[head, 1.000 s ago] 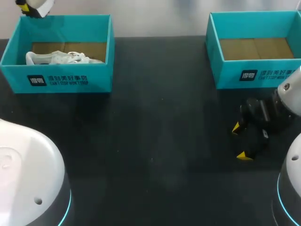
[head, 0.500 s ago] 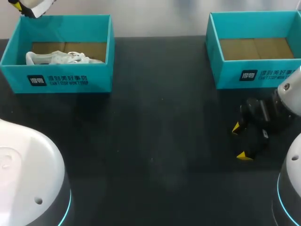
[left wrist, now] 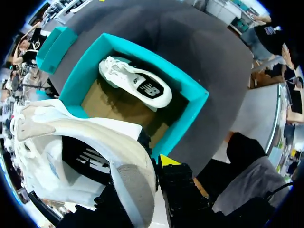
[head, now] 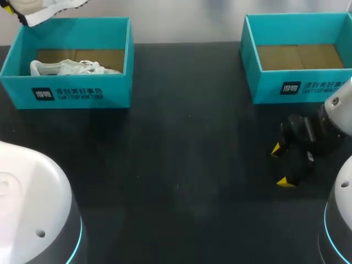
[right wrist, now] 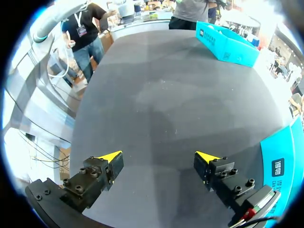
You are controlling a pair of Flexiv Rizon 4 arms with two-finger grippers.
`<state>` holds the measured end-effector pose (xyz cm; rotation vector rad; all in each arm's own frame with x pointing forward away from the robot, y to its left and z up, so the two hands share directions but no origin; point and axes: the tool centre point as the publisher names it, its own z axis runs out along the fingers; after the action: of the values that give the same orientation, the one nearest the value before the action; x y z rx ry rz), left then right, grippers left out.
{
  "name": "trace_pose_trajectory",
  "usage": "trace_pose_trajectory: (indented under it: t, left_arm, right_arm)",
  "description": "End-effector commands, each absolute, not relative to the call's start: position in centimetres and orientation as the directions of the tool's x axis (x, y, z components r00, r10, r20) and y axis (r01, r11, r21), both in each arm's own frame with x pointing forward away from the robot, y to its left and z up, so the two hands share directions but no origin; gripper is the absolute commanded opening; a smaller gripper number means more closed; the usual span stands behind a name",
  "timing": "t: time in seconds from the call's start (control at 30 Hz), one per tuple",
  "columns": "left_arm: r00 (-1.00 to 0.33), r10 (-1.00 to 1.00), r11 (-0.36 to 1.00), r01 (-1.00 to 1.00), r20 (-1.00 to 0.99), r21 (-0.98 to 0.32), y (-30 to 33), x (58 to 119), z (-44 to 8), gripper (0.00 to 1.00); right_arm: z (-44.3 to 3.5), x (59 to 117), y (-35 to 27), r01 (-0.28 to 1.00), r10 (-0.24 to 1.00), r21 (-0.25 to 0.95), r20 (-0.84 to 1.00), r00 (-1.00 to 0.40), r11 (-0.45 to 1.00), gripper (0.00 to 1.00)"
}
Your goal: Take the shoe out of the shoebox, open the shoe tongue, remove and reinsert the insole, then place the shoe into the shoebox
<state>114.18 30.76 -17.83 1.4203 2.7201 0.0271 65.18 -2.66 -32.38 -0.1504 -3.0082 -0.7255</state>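
Note:
My left gripper (head: 7, 6) hangs above the back left corner of the left teal shoebox (head: 71, 93), shut on a white shoe (head: 41, 10). In the left wrist view this held shoe (left wrist: 80, 147) fills the space beside one yellow fingertip (left wrist: 168, 159), its heel between the fingers. Below it the left teal shoebox (left wrist: 192, 95) holds a second white shoe (left wrist: 135, 83), which stands upright on the cardboard floor (head: 66, 67). My right gripper (head: 280, 165) stands open and holds nothing, low over the table in front of the right box (right wrist: 159, 159).
An empty teal shoebox (head: 300, 82) stands at the back right, just behind my right gripper. The dark table (head: 181, 165) stretches between the two boxes. In the right wrist view the left box (right wrist: 228, 45) shows far ahead.
The left gripper has swung the held shoe, so more of it now shows over the left box's back wall. The right arm has kept still.

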Motion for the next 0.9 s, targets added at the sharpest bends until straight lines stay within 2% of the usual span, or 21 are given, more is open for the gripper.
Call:
trace_pose_trajectory:
  t: [0.03,0.5,0.73,0.9]
  left_arm:
    - [-0.306,0.950,0.311,0.944,-0.064,0.107,31.0,113.9,-18.0,0.00]
    - [-0.306,0.950,0.311,0.944,-0.064,0.107,31.0,113.9,-18.0,0.00]
    - [-0.211,0.977,0.211,0.970,-0.018,0.116,30.5,116.1,-20.7,0.00]
    - [-0.093,0.996,0.094,0.992,-0.016,0.084,30.8,115.9,-21.8,0.00]
  right_arm:
    - [-32.4,65.1,-2.6,0.105,0.086,0.449,0.064,-0.994,0.887,1.00]
    - [-32.4,65.1,-2.6,0.105,0.086,0.449,0.064,-0.994,0.887,1.00]
    - [-32.4,65.1,-2.6,0.105,0.086,0.449,0.064,-0.994,0.887,1.00]
    - [-32.4,65.1,-2.6,0.105,0.086,0.449,0.064,-0.994,0.887,1.00]
